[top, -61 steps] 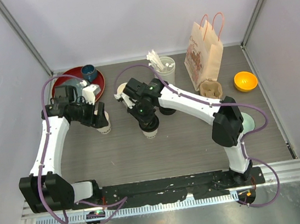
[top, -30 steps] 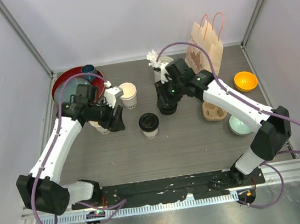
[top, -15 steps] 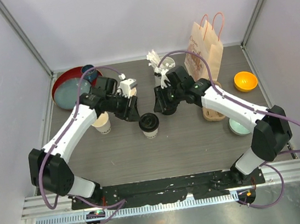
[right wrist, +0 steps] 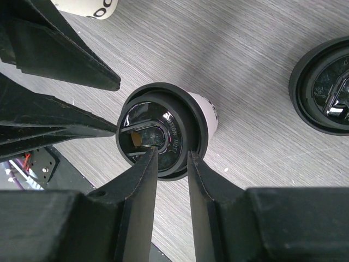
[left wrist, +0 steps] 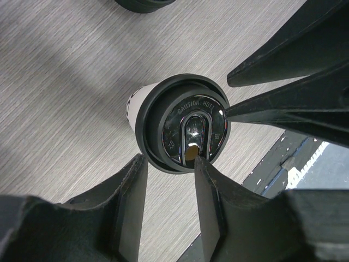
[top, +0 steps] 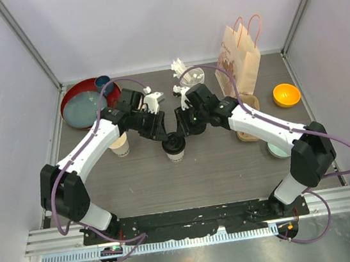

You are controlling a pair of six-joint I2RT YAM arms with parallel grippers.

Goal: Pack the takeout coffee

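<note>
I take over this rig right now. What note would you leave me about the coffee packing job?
Grippers: left gripper and right gripper are both part open, holding nothing, poised over the lidded cup.
The second cup stands uncovered nearby; the spare lid lies apart from both.
Done: one lid on.
To do: lid the second cup, then probably load both into the carrier.

**Cups mid-table, bag far right**

A lidded cup point(top: 175, 146) stands mid-table, with an open cup point(top: 120, 144) to its left. The plate point(top: 79, 111) sits far left and the stick holder point(top: 195, 76) far centre. The bag point(top: 238, 58) stands far right, the carrier point(top: 247, 137) nearer than it, and the bowl point(top: 286, 95) rightmost.
</note>
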